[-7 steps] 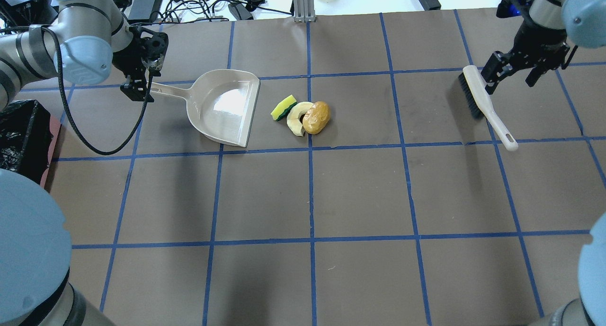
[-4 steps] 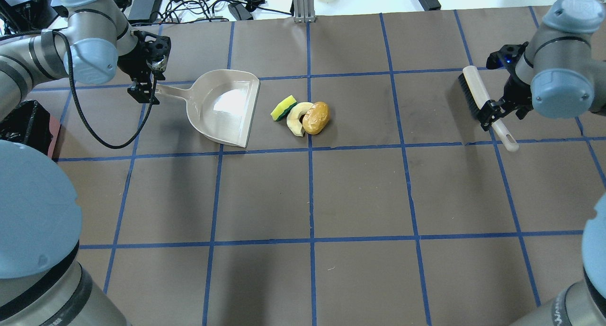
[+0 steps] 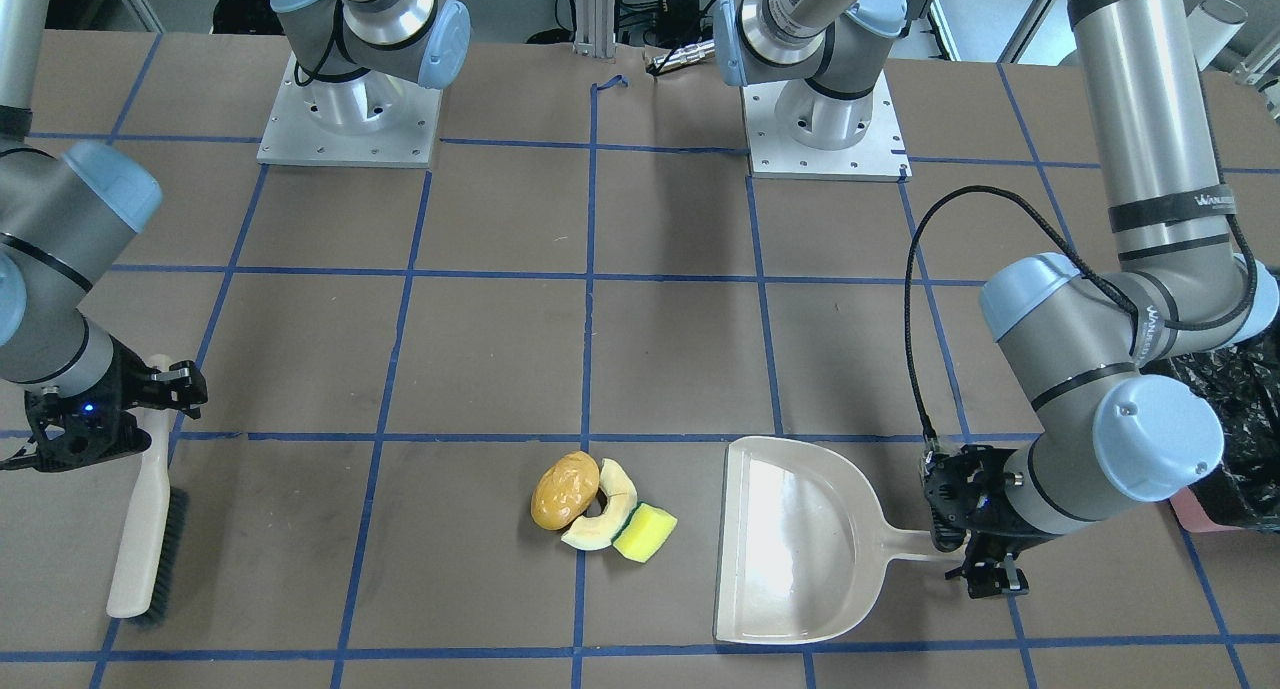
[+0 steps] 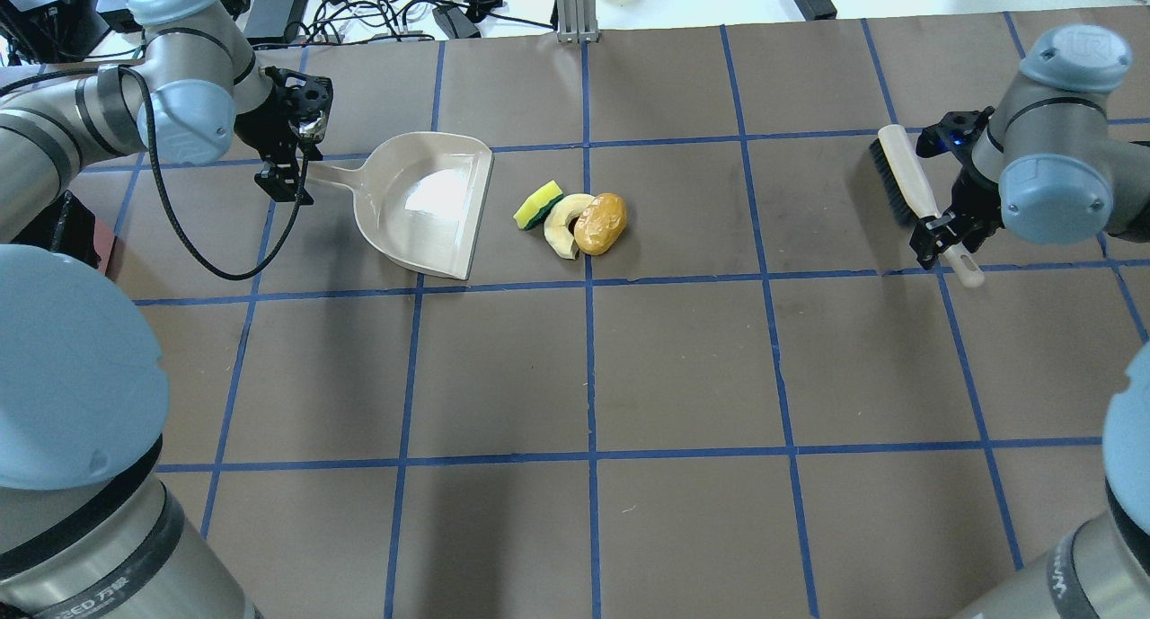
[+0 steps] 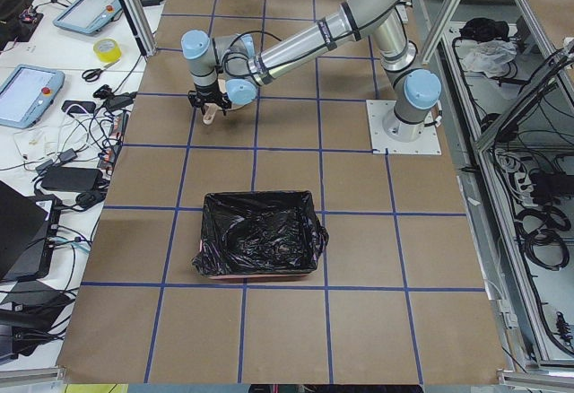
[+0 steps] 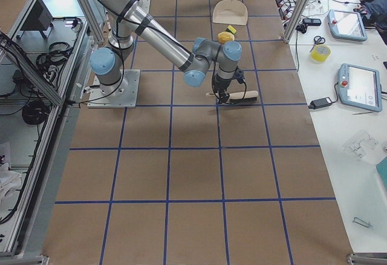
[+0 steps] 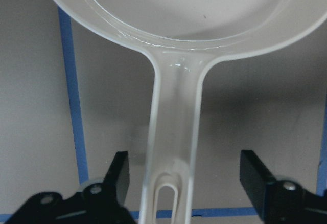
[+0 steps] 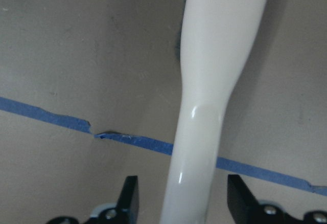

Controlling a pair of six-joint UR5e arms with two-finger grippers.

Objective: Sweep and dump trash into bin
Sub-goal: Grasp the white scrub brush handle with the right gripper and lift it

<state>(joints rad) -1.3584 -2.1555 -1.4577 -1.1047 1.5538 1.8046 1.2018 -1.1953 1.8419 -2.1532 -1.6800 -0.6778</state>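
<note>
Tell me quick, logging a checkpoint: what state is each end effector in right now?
Left end effector: open, straddling the dustpan handle, not gripping.
Right end effector: open, straddling the brush handle, not gripping.

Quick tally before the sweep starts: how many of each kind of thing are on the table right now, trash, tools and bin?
Trash pieces: 3 (potato-like oval, crescent slice, sponge block)
Dustpan: 1
Brush: 1
Bin: 1
Total: 6
</note>
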